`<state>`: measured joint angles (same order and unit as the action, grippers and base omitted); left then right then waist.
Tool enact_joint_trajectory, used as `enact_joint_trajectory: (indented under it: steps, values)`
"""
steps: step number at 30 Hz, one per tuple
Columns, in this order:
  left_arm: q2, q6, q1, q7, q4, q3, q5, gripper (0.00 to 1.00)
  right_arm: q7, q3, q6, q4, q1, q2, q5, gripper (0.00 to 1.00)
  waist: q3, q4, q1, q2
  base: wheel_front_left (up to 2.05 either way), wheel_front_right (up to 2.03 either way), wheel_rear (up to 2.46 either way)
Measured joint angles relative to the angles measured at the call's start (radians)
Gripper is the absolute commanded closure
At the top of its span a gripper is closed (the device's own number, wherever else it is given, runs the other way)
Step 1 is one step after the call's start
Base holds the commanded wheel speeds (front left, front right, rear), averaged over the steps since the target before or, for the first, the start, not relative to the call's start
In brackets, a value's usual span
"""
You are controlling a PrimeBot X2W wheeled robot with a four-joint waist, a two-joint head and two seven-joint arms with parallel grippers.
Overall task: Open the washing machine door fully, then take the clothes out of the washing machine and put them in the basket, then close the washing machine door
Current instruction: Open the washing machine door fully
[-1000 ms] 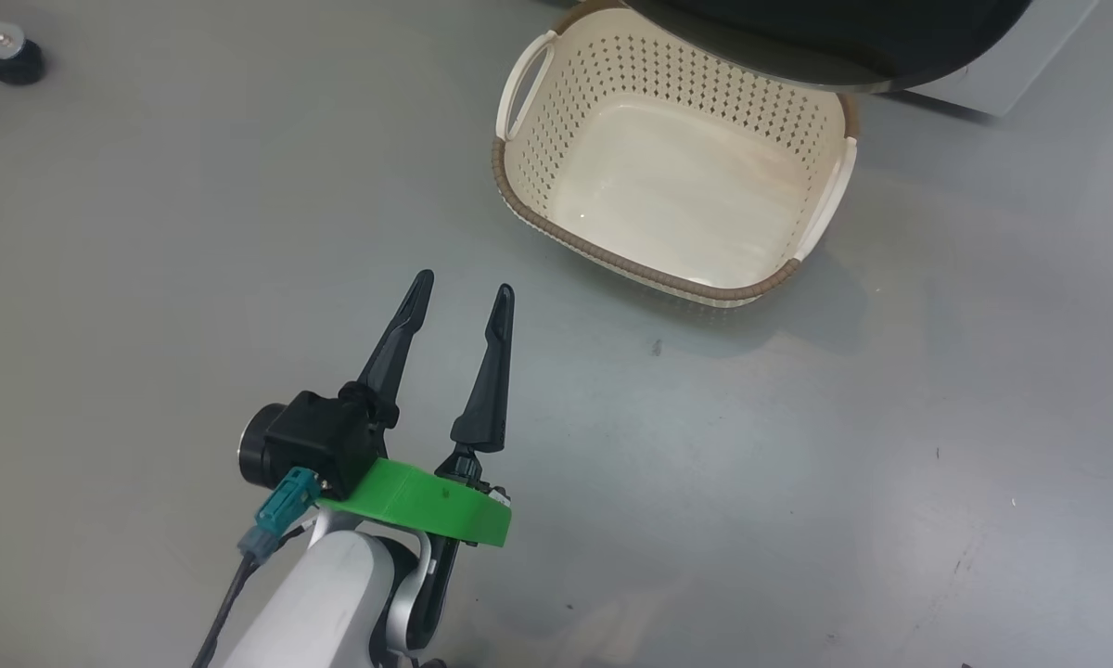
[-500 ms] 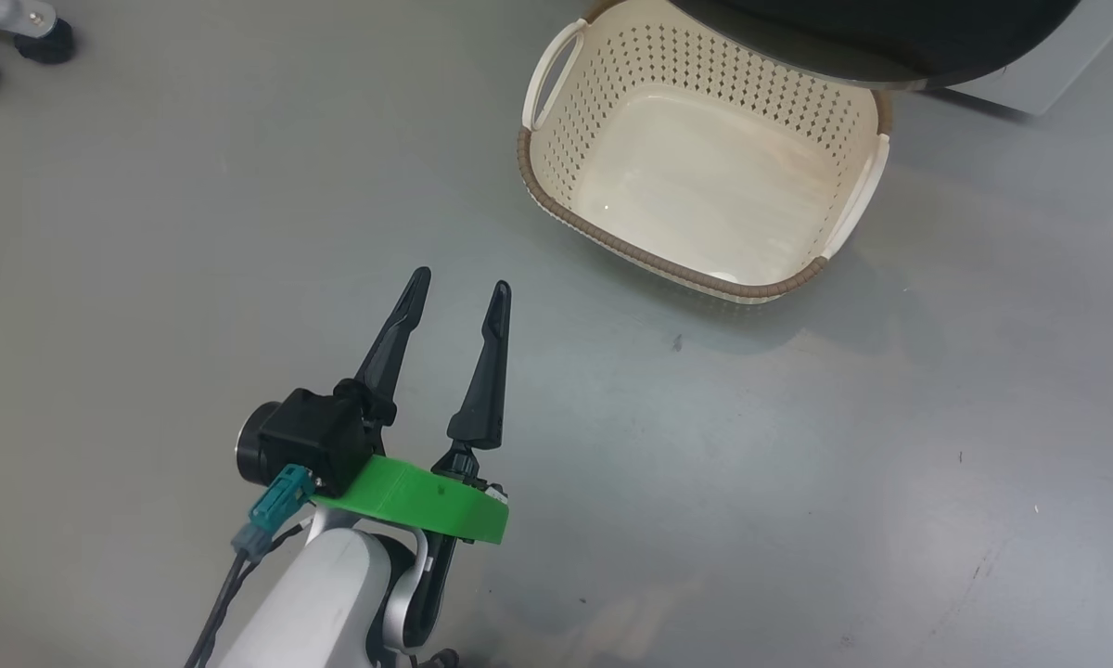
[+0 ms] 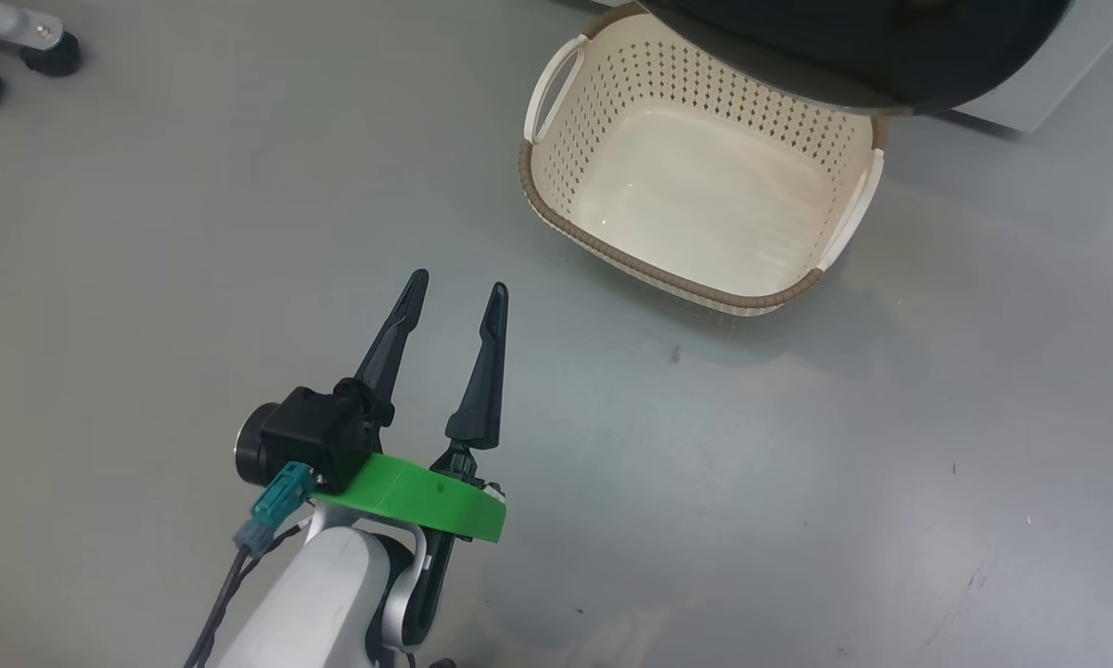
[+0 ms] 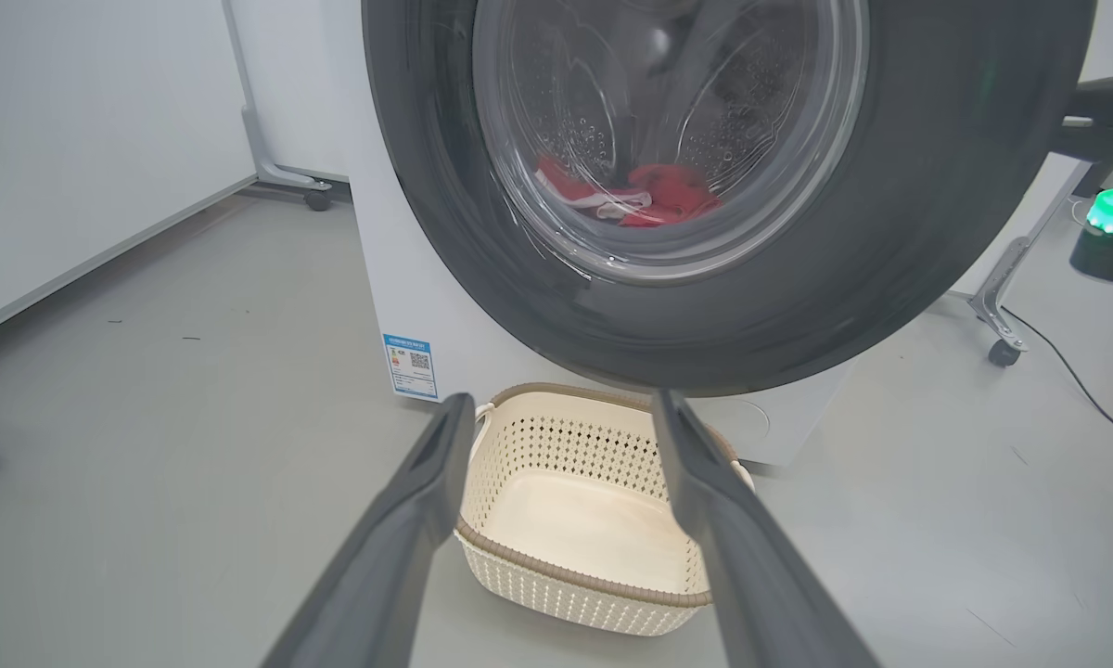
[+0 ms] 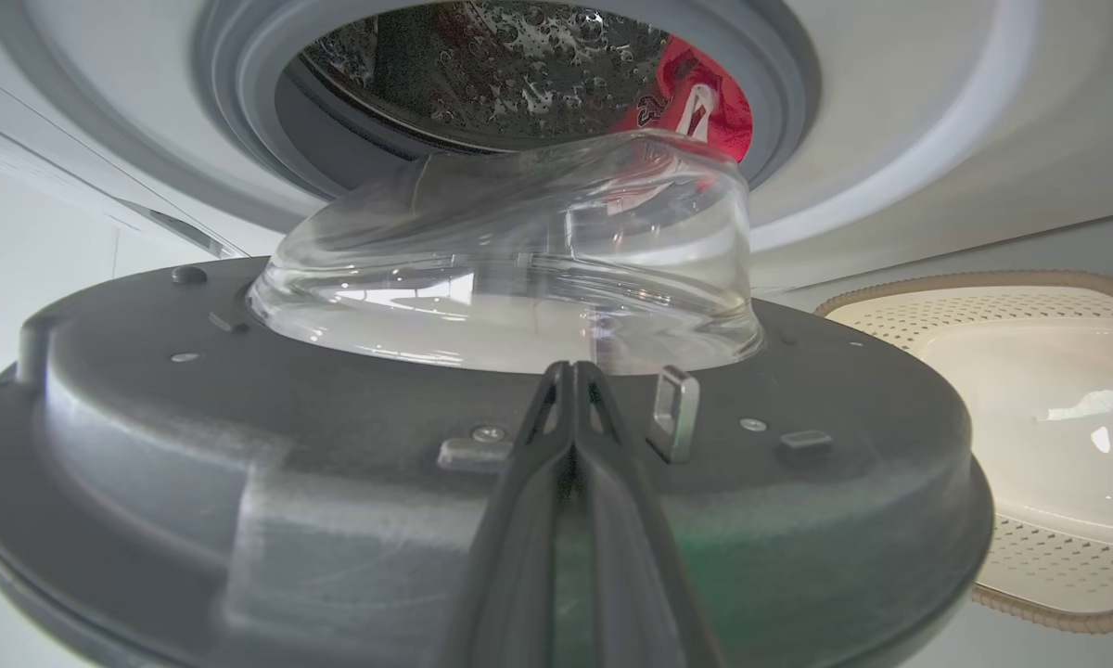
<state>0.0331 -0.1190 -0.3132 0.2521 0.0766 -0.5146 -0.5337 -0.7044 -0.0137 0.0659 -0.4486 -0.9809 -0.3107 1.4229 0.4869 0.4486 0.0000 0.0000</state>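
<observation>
The washing machine door (image 4: 900, 232), black-rimmed with a bulging glass window, stands partly open and overhangs the basket (image 3: 556, 227). In the right wrist view I face the door's inner side (image 5: 334, 445). My right gripper (image 5: 570, 371) is shut, its tips against that face beside the metal latch (image 5: 672, 413). Red clothes (image 5: 705, 88) lie in the steel drum and show through the glass (image 4: 663, 190). The cream basket (image 4: 566, 575) is empty, on the floor before the white washing machine (image 4: 399, 278). My left gripper (image 3: 457, 286) hangs open over bare floor, short of the basket, fingers (image 4: 408, 520) apart.
Grey floor lies all around. Castor legs of a stand (image 3: 37, 42) are at the far left, another wheeled frame (image 4: 1002, 334) and a floor cable (image 4: 1076, 380) right of the washing machine. A white wall panel (image 4: 74, 139) runs on the left.
The head camera has shifted a little, so the basket and door sit slightly further right in its picture. My left gripper stays open in the same pose.
</observation>
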Motion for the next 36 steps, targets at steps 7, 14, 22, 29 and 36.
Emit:
enact_joint_trajectory:
  steps: [7,14,22,29,36]
  values:
    - [0.0,0.0,0.0,0.0,0.012,0.007,0.003,0.0,-0.038,-0.024,0.017,-0.026,0.022,0.043,0.075,1.0,-0.026,-0.001,0.0,0.0,0.0,0.0,0.0]
    - [0.0,0.0,0.001,0.0,0.025,0.012,0.01,0.0,-0.072,-0.012,0.024,-0.048,0.07,0.066,0.091,1.0,-0.059,-0.006,0.0,0.0,0.0,0.0,0.0]
    - [0.0,0.0,0.009,0.0,0.04,0.013,0.02,0.0,-0.102,-0.005,0.025,-0.061,0.118,0.099,0.116,1.0,-0.098,-0.014,0.0,0.0,0.0,0.0,0.0]
    - [0.0,0.0,0.028,0.0,0.047,0.015,0.033,0.0,-0.126,0.022,0.025,-0.07,0.158,0.153,0.129,1.0,-0.131,-0.022,0.0,0.0,0.0,0.0,0.0]
    - [0.0,0.0,0.032,0.0,0.051,0.012,0.035,0.0,-0.154,0.052,0.031,-0.074,0.194,0.185,0.134,1.0,-0.156,-0.024,0.0,0.0,0.0,0.0,0.0]
